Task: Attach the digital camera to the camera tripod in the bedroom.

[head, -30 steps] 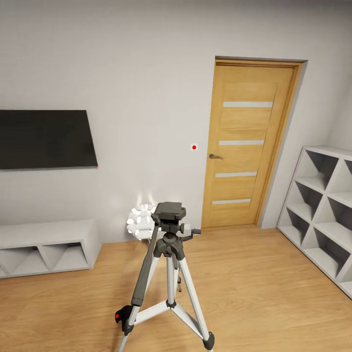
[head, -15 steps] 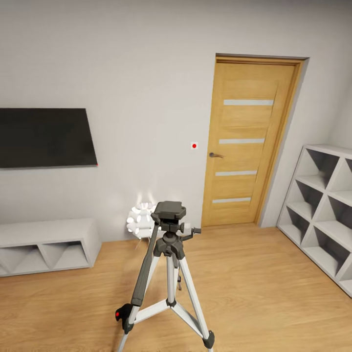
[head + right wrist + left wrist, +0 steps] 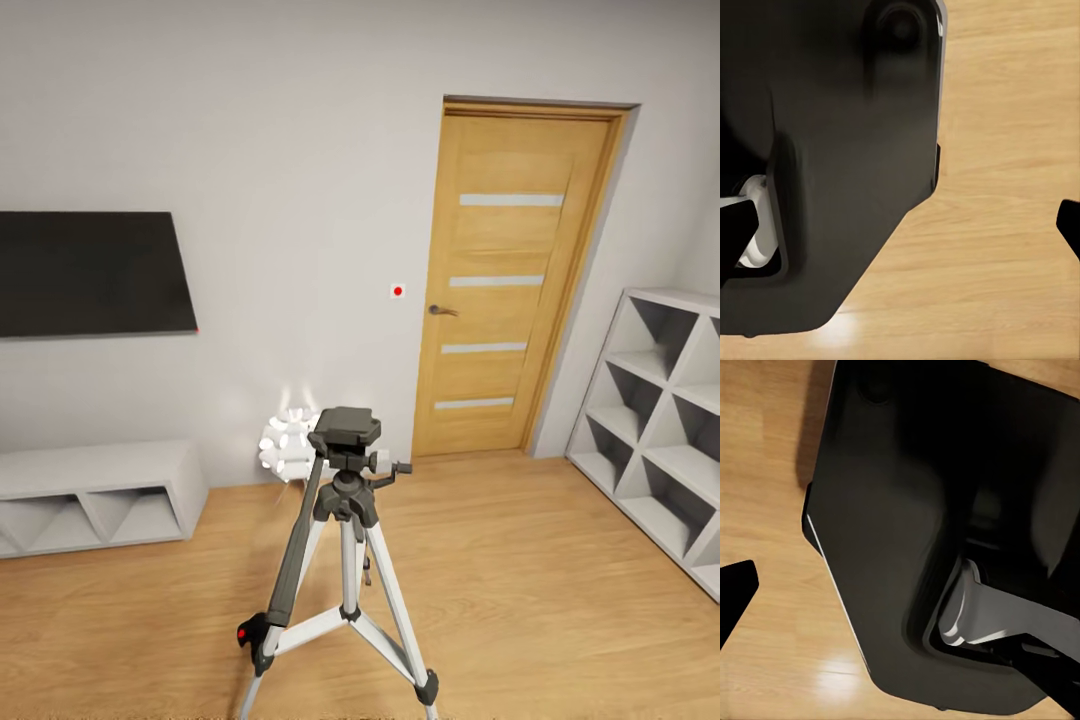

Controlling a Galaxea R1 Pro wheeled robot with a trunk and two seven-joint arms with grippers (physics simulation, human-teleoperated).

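From the head camera I have the camera tripod [image 3: 345, 520] standing on the wood plank floor [image 3: 520, 560] straight ahead, legs splayed, its black head plate bare on top and the long pan handle slanting down to my left. At the foot of that handle sits a small black object with a red dot [image 3: 250, 636] — I take it for the digital camera, low beside the tripod's left leg, though it is too small to be sure.

The white cube shelves [image 3: 660, 420] along the right wall have open compartments, and I see nothing inside them. The low white cabinet [image 3: 95, 495] on the left wall also shows bare openings. Above it hangs a dark wall screen [image 3: 90, 272]. A white lamp-like cluster [image 3: 288, 448] glows on the floor just behind the tripod, near the wall.

The wooden door [image 3: 510, 285] is shut. Open floor runs wide between the tripod and the shelves, and between the tripod and the cabinet.

Both wrist cameras look down at the robot's dark body over plank floor; a black tip [image 3: 735, 592] shows by the left — I cannot tell how either gripper's fingers stand.
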